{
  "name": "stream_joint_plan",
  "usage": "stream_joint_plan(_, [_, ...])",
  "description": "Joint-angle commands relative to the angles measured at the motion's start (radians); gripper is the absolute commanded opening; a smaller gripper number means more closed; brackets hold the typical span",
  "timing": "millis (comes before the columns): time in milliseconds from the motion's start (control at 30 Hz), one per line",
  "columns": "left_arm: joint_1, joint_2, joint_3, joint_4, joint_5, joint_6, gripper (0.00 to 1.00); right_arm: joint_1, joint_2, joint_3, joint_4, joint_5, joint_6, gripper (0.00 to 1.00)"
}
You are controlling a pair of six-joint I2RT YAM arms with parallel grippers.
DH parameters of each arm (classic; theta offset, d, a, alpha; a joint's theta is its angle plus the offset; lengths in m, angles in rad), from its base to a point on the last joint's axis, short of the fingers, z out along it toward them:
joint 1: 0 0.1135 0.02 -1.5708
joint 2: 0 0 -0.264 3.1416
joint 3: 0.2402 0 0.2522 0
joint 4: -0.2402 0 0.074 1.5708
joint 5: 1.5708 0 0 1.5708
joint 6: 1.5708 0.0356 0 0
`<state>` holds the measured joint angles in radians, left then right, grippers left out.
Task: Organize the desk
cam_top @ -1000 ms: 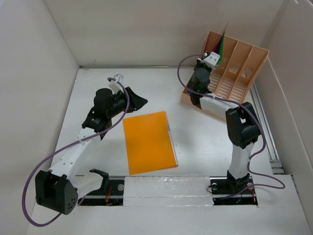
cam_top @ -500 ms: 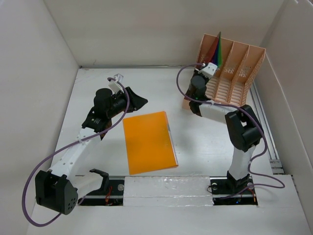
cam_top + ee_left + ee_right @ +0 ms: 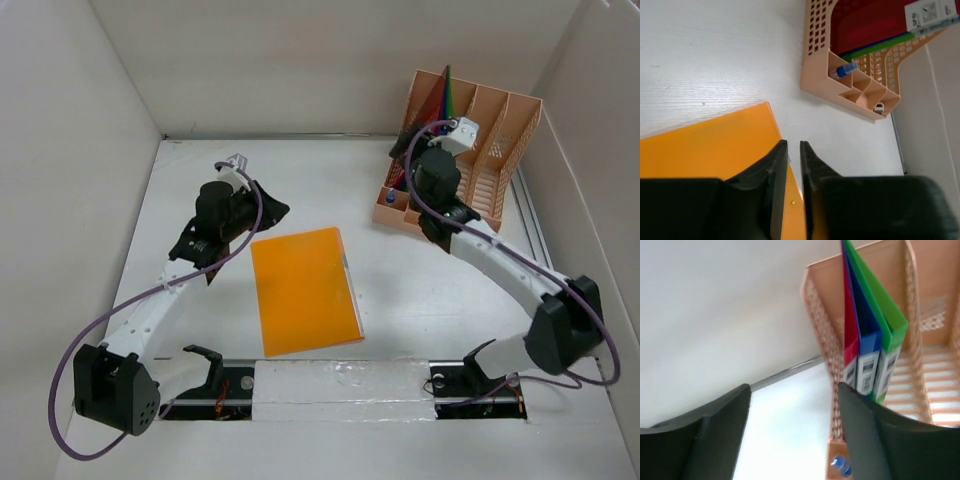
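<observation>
Nearest the arm bases, an orange folder [image 3: 305, 290] lies flat on the white worktop [image 3: 400, 290]. Just beyond its far left corner, the left claw [image 3: 793, 172] hovers with fingers nearly pressed together, holding nothing. Farther right, the right claw [image 3: 792, 432] is spread wide and empty before the peach file rack [image 3: 490, 140], which holds red, blue and green binders [image 3: 867, 335] upright in its leftmost slot.

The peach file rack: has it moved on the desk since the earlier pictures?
Yes. The peach file rack has turned and shifted a little left, away from the right wall panel. The orange folder has not moved.
</observation>
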<state>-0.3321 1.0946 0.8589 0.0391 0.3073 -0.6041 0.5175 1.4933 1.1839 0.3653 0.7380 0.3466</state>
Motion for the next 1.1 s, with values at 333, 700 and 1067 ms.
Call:
stream_joint_plan(333, [0.001,0.088,-0.015,-0.060,-0.111,-0.031,0.00,0.177,-0.156,-0.440,-0.080,-0.485,0.333,0.01])
stream_joint_plan(700, [0.001,0.059,-0.107,-0.226,-0.297,-0.080,0.20,0.200,-0.050,-0.598,0.026,-0.719,0.400,0.73])
stream_joint_plan(1067, [0.001,0.154,-0.221,-0.240,-0.313,-0.167,0.36,0.200,0.038,-0.671,0.127,-0.867,0.462,0.79])
